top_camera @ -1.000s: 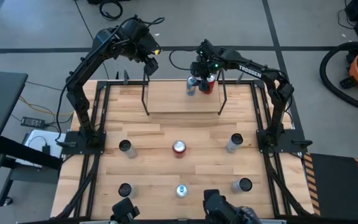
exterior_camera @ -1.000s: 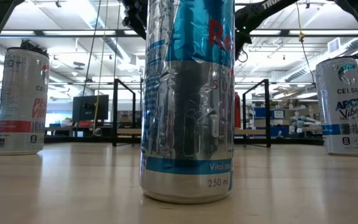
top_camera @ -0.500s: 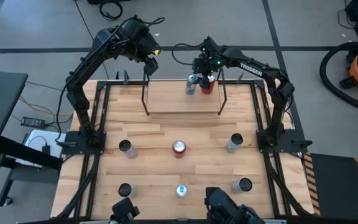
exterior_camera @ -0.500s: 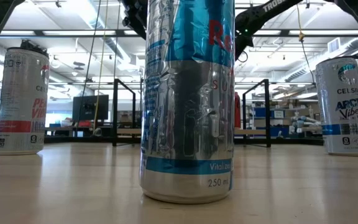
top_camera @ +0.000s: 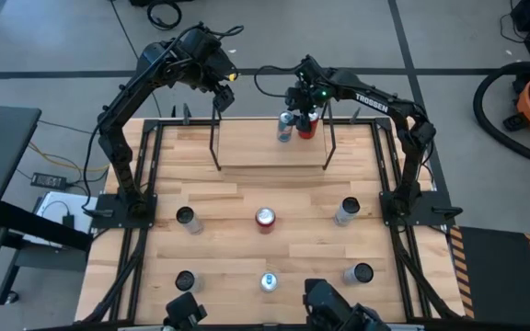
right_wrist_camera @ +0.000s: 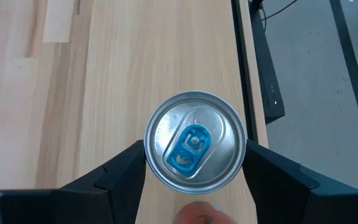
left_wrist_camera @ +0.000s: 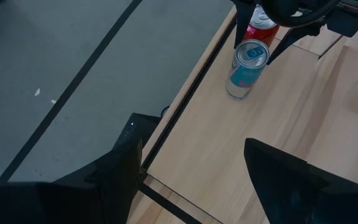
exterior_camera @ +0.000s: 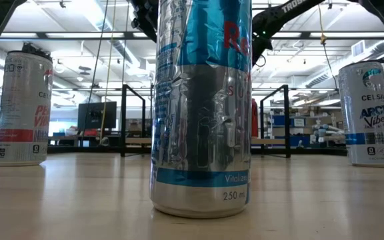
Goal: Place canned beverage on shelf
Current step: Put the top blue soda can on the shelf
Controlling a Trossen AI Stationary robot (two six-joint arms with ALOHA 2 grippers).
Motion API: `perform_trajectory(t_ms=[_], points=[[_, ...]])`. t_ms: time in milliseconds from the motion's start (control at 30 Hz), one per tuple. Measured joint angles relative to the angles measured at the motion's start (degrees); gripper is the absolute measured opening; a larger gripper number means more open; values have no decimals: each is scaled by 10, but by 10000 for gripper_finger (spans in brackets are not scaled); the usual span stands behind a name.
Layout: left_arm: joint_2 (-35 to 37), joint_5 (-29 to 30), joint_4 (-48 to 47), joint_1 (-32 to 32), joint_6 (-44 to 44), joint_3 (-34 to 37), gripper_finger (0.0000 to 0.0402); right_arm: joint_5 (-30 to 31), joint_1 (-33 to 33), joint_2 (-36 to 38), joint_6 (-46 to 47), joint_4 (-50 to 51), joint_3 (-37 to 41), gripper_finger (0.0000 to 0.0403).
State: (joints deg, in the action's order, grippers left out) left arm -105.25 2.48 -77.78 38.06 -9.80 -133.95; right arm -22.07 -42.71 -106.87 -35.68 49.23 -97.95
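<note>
Right gripper sits straight above the blue-tab can, fingers bracketing its sides, likely just releasing it upright on the shelf; true grip can't be told. Red can stands just beside it. Left gripper hangs half-open, empty, off to the side past the shelf's far frame. Versus a second ago: right wrist nudged slightly, can stayed put.

Two dark, slim jointed arms: left arm and right arm, each on a black base plate. White "TROSSEN" lettering along the right arm's forearm, a small green light near its wrist, and black cables looping over both wrists. Fingers matte black and wedge-shaped.
</note>
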Motion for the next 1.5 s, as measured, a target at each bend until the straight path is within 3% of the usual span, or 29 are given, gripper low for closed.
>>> perform_trajectory(t_ms=[1500], points=[[0,0,8,0,0,0,286,61,38,1,2,-11,-1,271]])
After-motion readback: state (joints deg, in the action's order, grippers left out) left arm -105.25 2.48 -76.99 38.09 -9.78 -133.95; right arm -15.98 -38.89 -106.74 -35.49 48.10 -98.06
